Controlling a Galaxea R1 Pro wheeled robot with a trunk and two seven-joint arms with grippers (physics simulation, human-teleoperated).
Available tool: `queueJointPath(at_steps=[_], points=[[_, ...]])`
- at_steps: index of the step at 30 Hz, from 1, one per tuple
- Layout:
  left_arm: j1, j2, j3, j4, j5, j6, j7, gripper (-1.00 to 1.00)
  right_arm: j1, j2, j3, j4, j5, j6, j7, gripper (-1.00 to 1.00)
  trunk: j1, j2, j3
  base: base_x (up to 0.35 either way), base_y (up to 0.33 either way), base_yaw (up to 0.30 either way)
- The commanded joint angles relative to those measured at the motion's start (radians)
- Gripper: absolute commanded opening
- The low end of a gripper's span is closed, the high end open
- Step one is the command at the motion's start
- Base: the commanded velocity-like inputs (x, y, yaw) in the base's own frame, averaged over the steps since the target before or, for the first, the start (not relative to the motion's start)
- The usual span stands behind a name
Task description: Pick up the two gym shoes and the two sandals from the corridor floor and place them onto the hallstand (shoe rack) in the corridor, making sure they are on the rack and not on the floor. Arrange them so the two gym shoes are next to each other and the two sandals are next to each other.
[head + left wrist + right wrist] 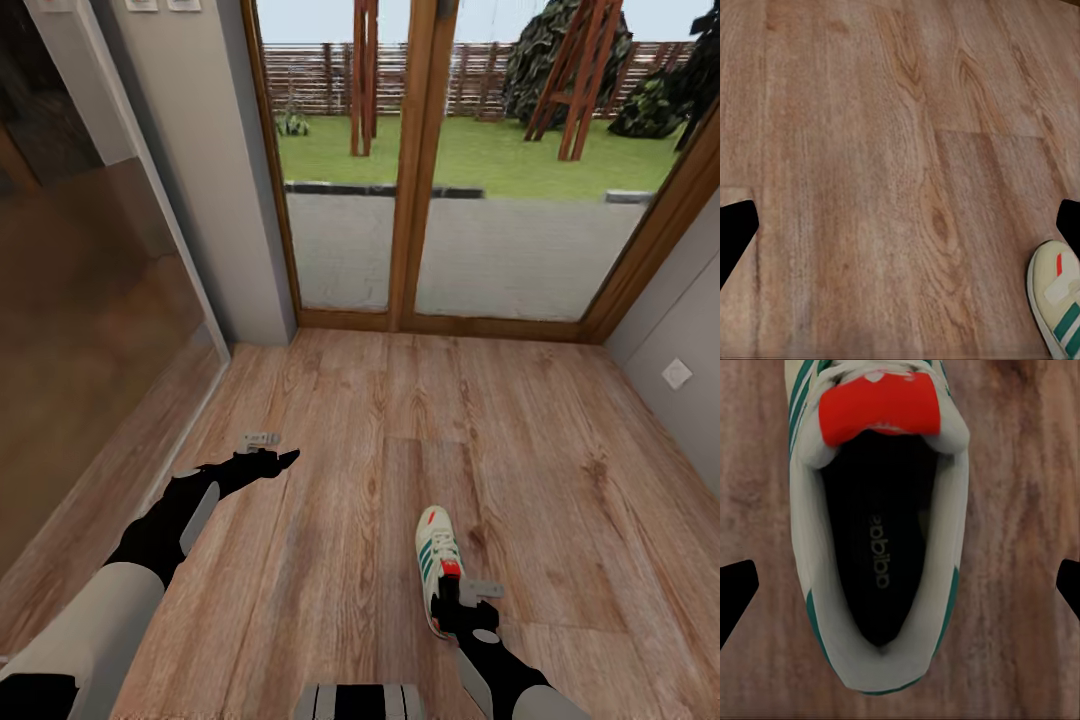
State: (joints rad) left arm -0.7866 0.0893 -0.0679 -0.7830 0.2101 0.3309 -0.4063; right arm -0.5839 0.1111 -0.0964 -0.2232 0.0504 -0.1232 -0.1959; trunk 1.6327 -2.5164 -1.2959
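One gym shoe (436,560), cream-white with green stripes and a red tongue patch, lies on the corridor floor (380,440) with its toe pointing away from me. My right gripper (466,602) hangs over its heel. In the right wrist view the gym shoe (881,457) has its dark opening straight below my right gripper (900,592), which is open, its fingertips (735,592) wide of both sides of the shoe. My left gripper (272,458) is open above bare planks. The left wrist view catches the gym shoe's toe (1057,296) beside my left gripper (900,225). The sandals and the hallstand are out of view.
A wood-framed glass door (420,170) closes the corridor ahead, with a lawn outside. A grey wall (200,170) and a dark glass panel (80,330) run along the left. The right wall carries a white socket (677,373). My base (360,700) shows at the near edge.
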Motion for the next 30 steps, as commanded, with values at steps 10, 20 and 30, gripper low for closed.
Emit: queueJointPath(at_steps=[10, 20, 30], points=[[0.0, 0.0, -0.003, -0.001, 0.011, 0.008, 0.001, 1.0, -0.001, 0.001, -0.008, 0.001, 0.006, -0.004, 0.0, 1.0, 0.004, -0.003, -0.056, 0.0, 0.0, 0.0], [0.0, 0.0, -0.003, -0.001, 0.011, 0.008, 0.001, 1.0, -0.001, 0.001, -0.008, 0.001, 0.006, -0.004, 0.0, 1.0, 0.006, -0.004, -0.085, 0.0, 0.0, 0.051], [0.0, 0.0, -0.003, -0.001, 0.011, 0.008, 0.001, 1.0, -0.001, 0.001, -0.008, 0.001, 0.006, -0.004, 0.0, 1.0, 0.006, -0.004, -0.092, 0.0, 0.0, 0.008]])
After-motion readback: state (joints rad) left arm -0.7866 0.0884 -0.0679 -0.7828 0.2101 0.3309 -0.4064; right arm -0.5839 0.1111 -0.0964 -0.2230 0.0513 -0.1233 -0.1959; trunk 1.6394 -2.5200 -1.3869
